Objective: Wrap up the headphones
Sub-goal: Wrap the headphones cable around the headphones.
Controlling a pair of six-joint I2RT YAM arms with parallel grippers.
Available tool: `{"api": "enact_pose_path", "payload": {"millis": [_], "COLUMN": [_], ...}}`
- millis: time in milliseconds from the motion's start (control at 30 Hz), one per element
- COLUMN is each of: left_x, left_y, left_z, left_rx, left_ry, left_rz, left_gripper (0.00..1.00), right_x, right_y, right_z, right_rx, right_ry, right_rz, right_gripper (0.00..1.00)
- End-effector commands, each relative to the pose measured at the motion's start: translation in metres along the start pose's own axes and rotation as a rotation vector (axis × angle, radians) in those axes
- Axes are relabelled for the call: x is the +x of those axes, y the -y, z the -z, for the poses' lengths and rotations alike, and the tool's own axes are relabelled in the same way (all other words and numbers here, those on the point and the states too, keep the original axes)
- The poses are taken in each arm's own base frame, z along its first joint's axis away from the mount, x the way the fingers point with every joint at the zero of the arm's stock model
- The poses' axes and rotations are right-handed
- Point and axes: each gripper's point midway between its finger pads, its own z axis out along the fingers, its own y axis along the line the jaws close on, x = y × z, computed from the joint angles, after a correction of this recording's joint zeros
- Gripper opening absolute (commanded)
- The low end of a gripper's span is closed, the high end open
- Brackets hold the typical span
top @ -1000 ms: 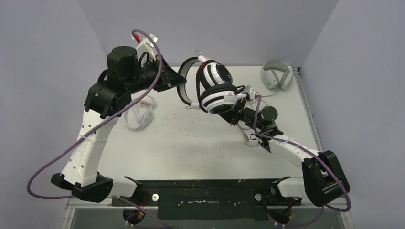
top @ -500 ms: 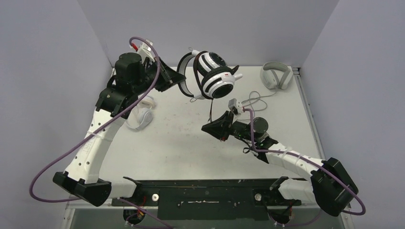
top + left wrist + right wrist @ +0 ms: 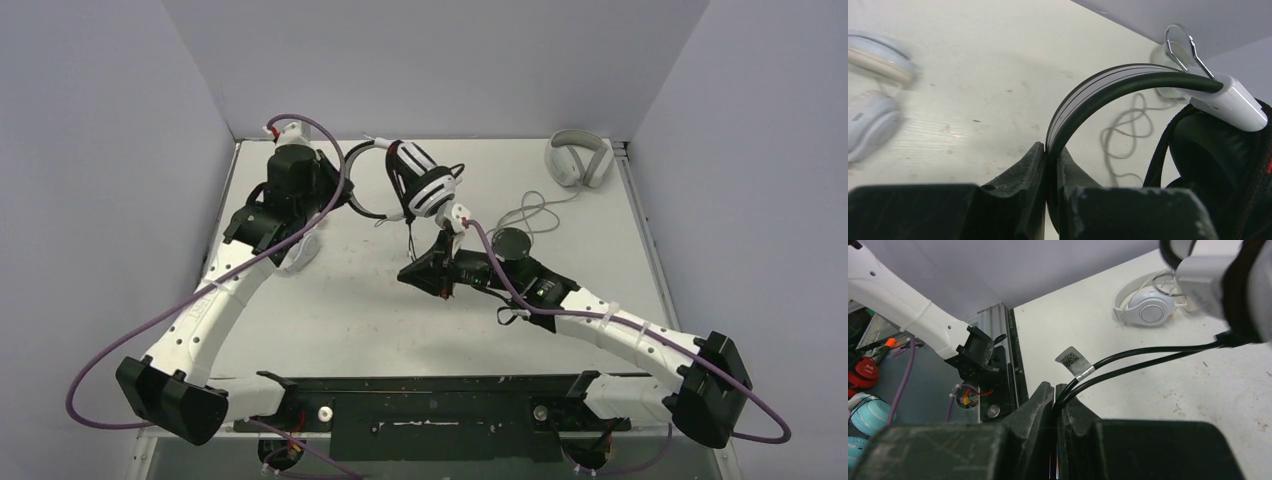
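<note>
- Fingers of our left gripper (image 3: 1050,155) are pinched tight on the headband (image 3: 1088,95) of the black-and-white headset (image 3: 420,185), with the band arching up and over to the right in the wrist view.
- Right gripper (image 3: 1055,390) is clamped on the headset's black cable (image 3: 1128,365). Two strands of it run side by side out from between the fingers, and a little QR-code label (image 3: 1073,360) is stuck on one strand just past them.
- From the top we see the headset at the back-middle of the table (image 3: 350,320), hanging between the two arms. Looks like it's off the surface, with the cable dropping from the earcups to the right gripper just below.
- White on-ear pair (image 3: 298,255) lies flat on the table at the left, partly hidden under the left arm.
- Grey over-ear pair (image 3: 578,160) sits in the far right corner, its grey cable (image 3: 530,212) looping loosely toward the middle.
</note>
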Motion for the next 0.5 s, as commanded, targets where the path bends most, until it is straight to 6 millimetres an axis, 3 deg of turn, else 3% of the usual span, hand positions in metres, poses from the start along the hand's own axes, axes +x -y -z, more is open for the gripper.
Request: {"api": "enact_pose_path", "payload": {"millis": [0,100,200,300,467], "left_x": [-0.067,-0.058,-0.033,-0.005,0.039], "left_y": [-0.015,-0.035,-0.043,-0.043,-0.050], "left_z": [0.021,0.016,0.008,0.004,-0.007], "left_rx": [-0.074,-0.141,-0.140,-0.114,-0.154], "left_ry": [0.329,0.337,0.311,0.311,0.197], "left_rz": [-0.177,-0.315,-0.426,-0.509,-0.710], "left_gripper": [0.00,0.00,0.00,0.00,0.00], "right_x": [-0.003,0.000,0.013,0.018,0.032], "right_y": [0.001,0.010,0.021,0.023,0.045], "right_z": [-0.006,-0.011,-0.017,-0.028,-0.038], "right_rx": [0.026,0.066,0.101,0.078,0.133], "right_ry": [-0.111,-0.168,-0.221,-0.232,-0.292], "right_rz": [0.011,-0.004,-0.051,-0.092,-0.148], "right_gripper": [0.00,0.03,0.09,0.07,0.00]}}
